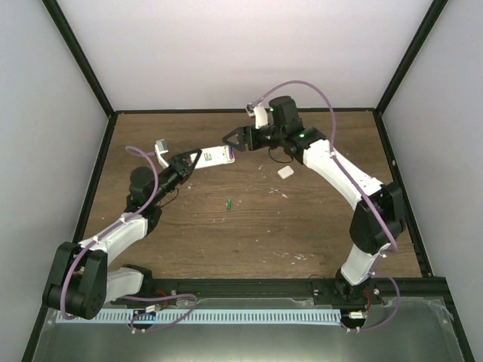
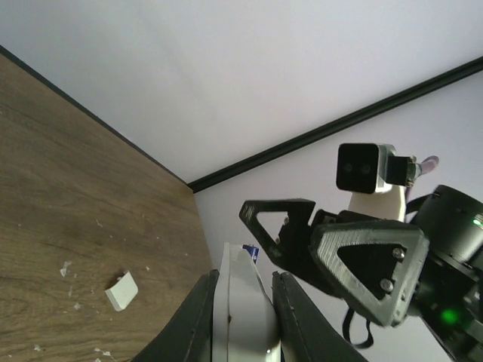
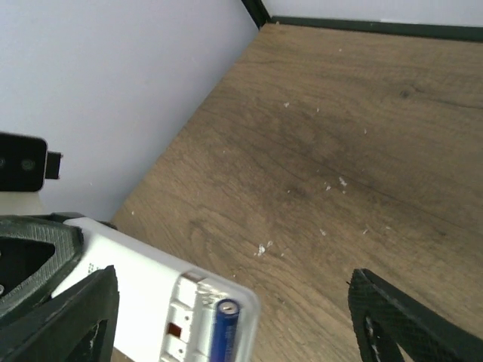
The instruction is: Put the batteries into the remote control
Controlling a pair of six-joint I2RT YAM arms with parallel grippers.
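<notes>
My left gripper (image 1: pixel 196 159) is shut on the white remote control (image 1: pixel 216 156) and holds it above the table, its open battery bay facing my right gripper (image 1: pixel 235 140). The right gripper is open and empty, with its jaws spread on either side of the remote's end. In the right wrist view the blue battery (image 3: pixel 224 332) lies in the bay of the remote (image 3: pixel 143 283). The green battery (image 1: pixel 228 203) lies on the table in front of the remote. In the left wrist view the remote (image 2: pixel 245 317) sits between my fingers (image 2: pixel 198 317).
A small white squarish plastic piece (image 1: pixel 285 172) lies on the wooden table (image 1: pixel 302 226) under the right arm; it also shows in the left wrist view (image 2: pixel 121 291). White walls with black frame edges close in the back and sides.
</notes>
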